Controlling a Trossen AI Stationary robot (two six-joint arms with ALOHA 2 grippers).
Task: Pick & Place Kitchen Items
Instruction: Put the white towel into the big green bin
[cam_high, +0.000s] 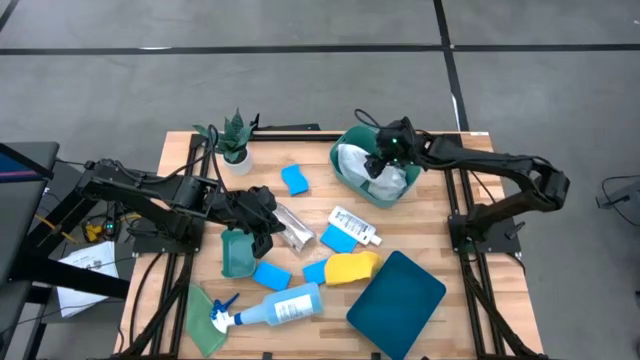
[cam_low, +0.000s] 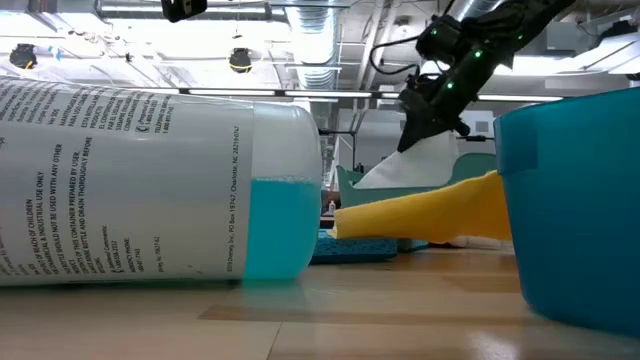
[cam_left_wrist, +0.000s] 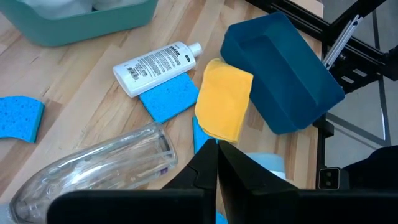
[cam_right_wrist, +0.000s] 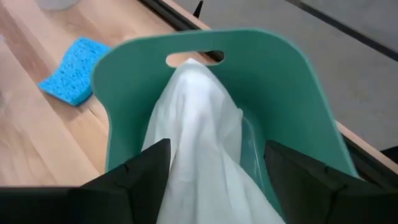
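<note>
Over the green tub (cam_high: 352, 172) at the bench's (cam_high: 420, 232) far right, right gripper (cam_high: 385, 158) hangs with jaws spread wide either side of the white cloth (cam_right_wrist: 202, 155), which stands peaked inside the tub. Cloth looks free of the fingers. Left gripper (cam_high: 262, 228) hangs high mid-bench, jaws shut together, nothing between them, beside the clear crinkled cup (cam_left_wrist: 99, 171). Scattered nearby: white bottle (cam_high: 354, 225), blue sponges (cam_high: 294, 180), yellow cloth (cam_high: 352, 267), spray bottle (cam_high: 275, 307) lying flat, dark teal bin (cam_high: 397, 294).
</note>
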